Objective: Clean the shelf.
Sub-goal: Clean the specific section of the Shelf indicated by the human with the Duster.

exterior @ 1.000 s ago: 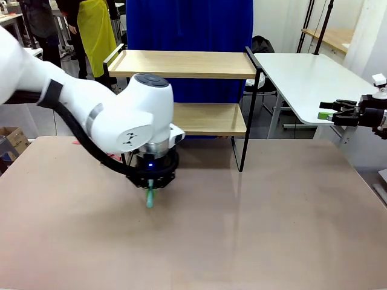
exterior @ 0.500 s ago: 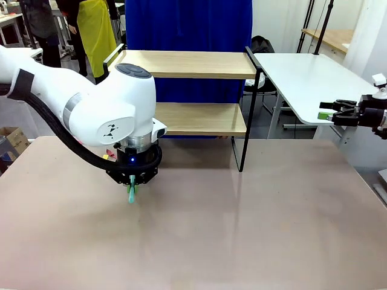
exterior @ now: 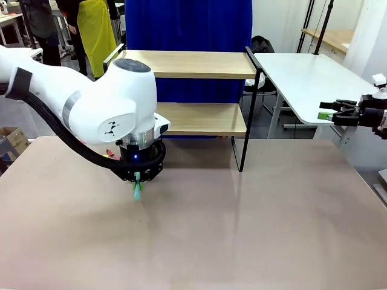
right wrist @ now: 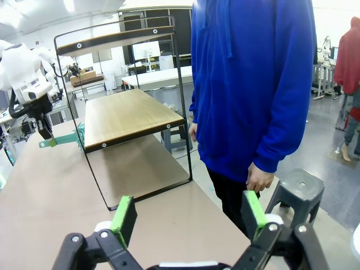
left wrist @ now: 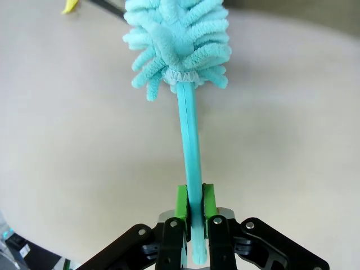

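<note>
Fingers of the left end effector clamp the thin handle of a teal duster, low over the desk at about ten o'clock. The shelf stands at twelve o'clock, both boards bare. At three o'clock the right end effector hangs wide open and empty. Likely trouble: the handle is pinched near its end, so pressing the fluffy head on a board could twist it loose.

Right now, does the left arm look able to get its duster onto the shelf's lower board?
Probably yes. The left gripper holds the duster just in front of the shelf, the lower board is open at the front, and nothing lies between them.
</note>
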`<act>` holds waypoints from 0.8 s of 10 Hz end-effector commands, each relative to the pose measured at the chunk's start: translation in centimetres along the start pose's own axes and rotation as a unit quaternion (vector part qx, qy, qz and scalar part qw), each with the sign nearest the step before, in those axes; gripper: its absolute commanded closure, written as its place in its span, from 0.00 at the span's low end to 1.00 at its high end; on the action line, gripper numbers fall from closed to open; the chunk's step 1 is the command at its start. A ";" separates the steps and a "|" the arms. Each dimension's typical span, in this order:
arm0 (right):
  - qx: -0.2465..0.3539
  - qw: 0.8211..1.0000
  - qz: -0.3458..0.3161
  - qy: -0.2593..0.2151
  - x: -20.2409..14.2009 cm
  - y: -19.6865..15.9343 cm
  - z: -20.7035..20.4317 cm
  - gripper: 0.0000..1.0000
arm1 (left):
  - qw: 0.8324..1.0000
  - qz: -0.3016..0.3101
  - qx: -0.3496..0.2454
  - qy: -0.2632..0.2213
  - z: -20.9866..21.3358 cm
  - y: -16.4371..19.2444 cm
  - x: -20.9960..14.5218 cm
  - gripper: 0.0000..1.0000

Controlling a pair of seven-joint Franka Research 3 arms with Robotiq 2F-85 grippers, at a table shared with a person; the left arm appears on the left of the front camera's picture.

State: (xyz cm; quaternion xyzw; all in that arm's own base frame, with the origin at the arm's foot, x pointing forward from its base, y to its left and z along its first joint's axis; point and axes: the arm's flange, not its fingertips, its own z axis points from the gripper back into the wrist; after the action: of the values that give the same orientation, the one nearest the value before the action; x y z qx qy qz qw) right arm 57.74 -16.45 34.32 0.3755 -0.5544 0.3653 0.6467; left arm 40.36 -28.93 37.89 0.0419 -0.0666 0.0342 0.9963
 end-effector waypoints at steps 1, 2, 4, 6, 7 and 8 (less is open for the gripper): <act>0.001 1.000 0.008 -0.001 0.3 0.3 -0.1 0.00 | 0.999 -0.037 -0.036 -0.005 3.5 1.9 -2.0 0.87; 0.001 1.000 0.008 -0.001 0.3 0.3 -0.1 0.00 | 0.997 -0.061 -0.038 -0.002 4.5 2.3 -2.8 0.87; 0.001 1.000 0.008 -0.001 0.3 0.3 -0.1 0.00 | 0.992 -0.115 -0.043 0.004 6.1 3.2 -4.2 0.87; 0.001 1.000 0.008 -0.001 0.3 0.3 -0.1 0.00 | 0.984 -0.163 -0.076 -0.014 7.9 5.2 -5.7 0.87; 0.001 1.000 0.008 -0.001 0.3 0.3 -0.1 0.00 | 0.978 -0.189 -0.089 -0.020 8.7 6.3 -6.5 0.87; 0.001 1.000 0.008 -0.001 0.3 0.3 -0.1 0.00 | 0.969 -0.220 -0.107 -0.013 9.2 7.4 -7.0 0.87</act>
State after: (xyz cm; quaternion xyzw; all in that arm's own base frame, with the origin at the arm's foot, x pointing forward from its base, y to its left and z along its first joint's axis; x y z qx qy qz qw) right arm 57.74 -16.46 34.32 0.3754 -0.5545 0.3652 0.6467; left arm 32.79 -24.88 46.22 -0.0243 -0.0827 -0.1603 0.9833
